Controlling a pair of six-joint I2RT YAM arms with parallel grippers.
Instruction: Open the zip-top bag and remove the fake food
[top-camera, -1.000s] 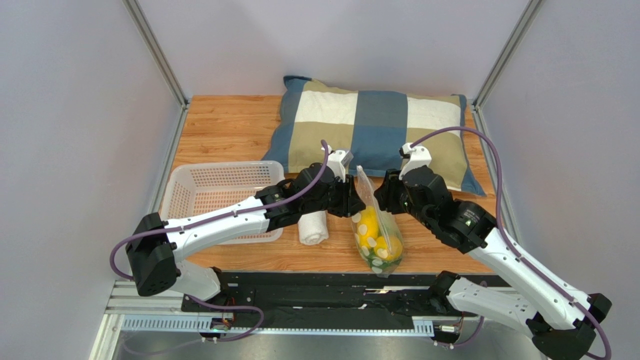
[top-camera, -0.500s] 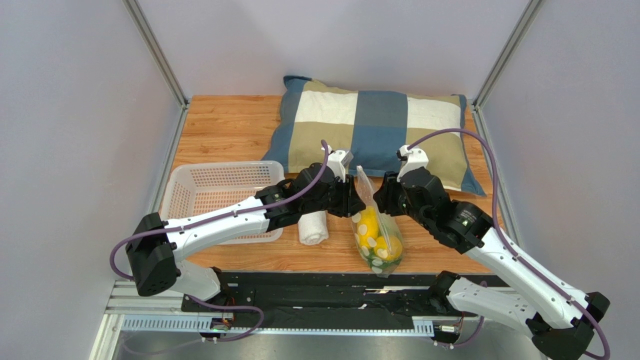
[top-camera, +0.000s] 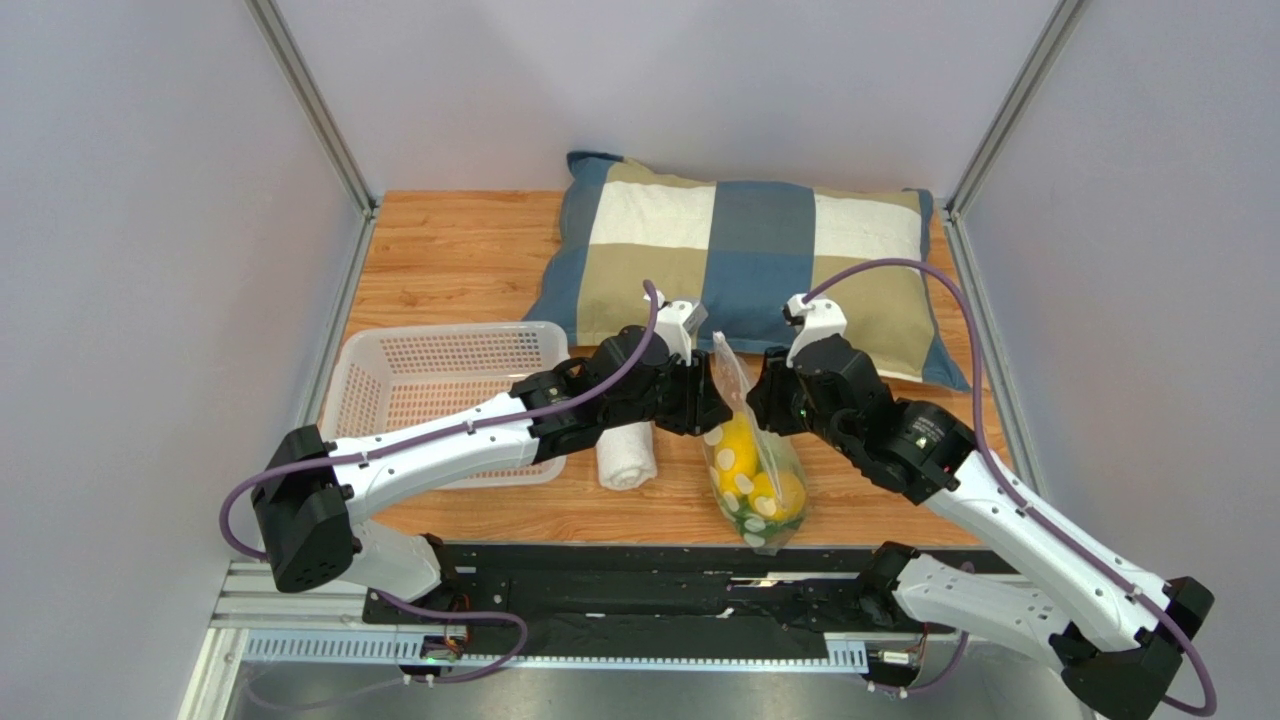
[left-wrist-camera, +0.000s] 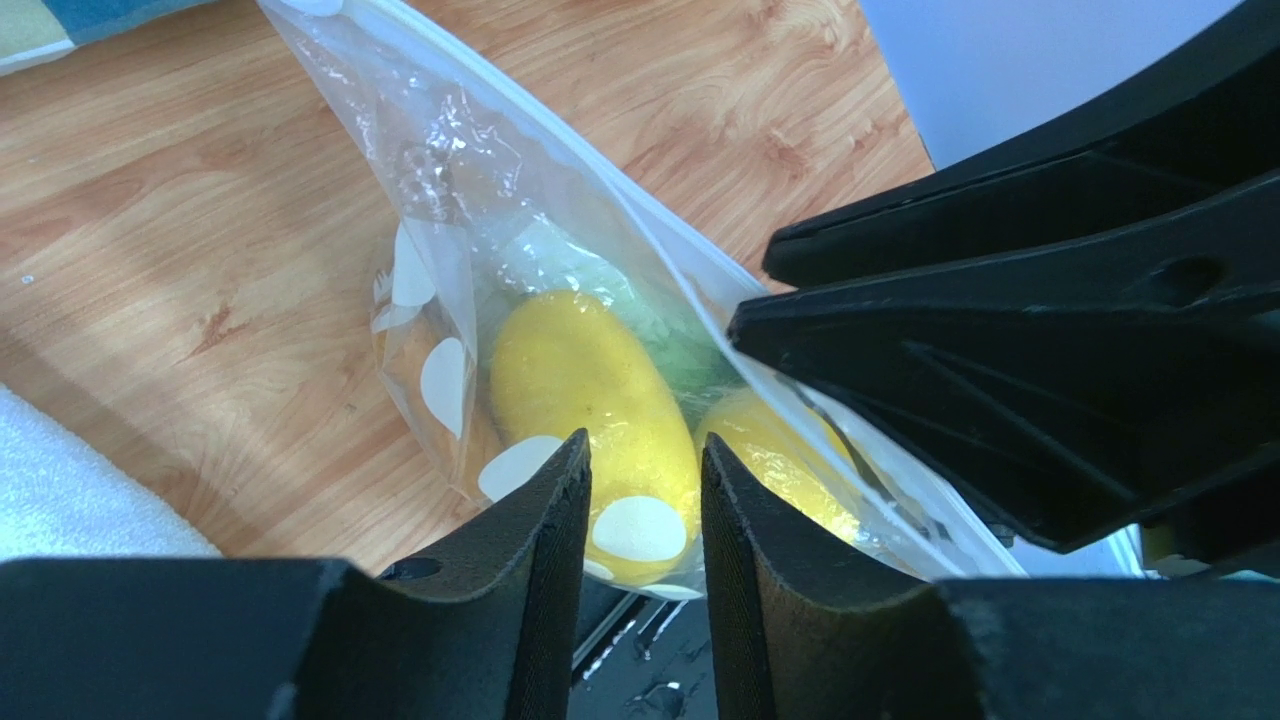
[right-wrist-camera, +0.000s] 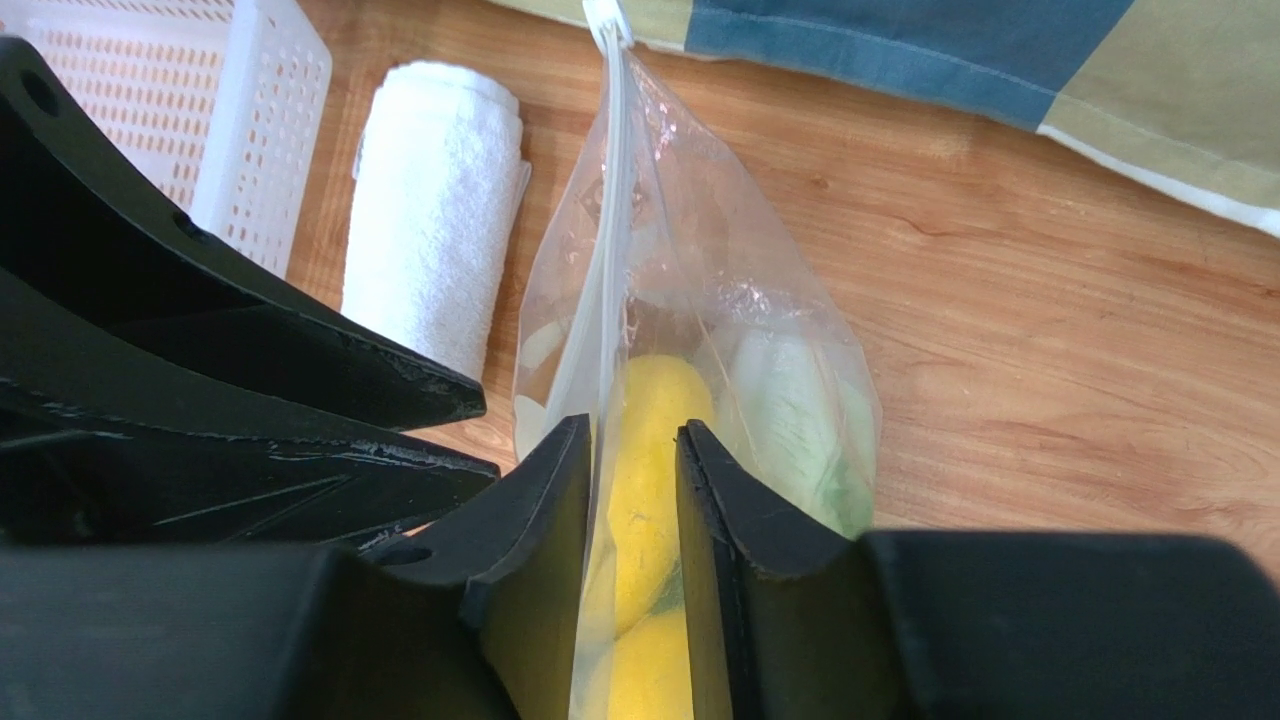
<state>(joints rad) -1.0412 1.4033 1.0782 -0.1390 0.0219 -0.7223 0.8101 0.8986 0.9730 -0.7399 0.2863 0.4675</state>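
The clear dotted zip-top bag (top-camera: 756, 477) stands tilted on the wooden table, its zip edge up between my two grippers. Inside it are yellow lemon-shaped fruits (left-wrist-camera: 579, 383) and the green-and-white leafy vegetable (right-wrist-camera: 789, 413). My left gripper (top-camera: 702, 402) is at the bag's left side. In the left wrist view its jaws (left-wrist-camera: 646, 450) stand narrowly apart, with the bag showing just beyond them. My right gripper (top-camera: 760, 399) is at the bag's right side. In the right wrist view its jaws (right-wrist-camera: 631, 438) stand narrowly apart astride the bag's rim (right-wrist-camera: 601, 300).
A rolled white towel (top-camera: 627, 455) lies just left of the bag, under the left arm. A white mesh basket (top-camera: 428, 393) stands at the left. A checked pillow (top-camera: 751, 255) lies across the back. The table's front edge is just below the bag.
My right gripper has moved a little down, its jaws closing. The left arm and the bag have stayed where they were.
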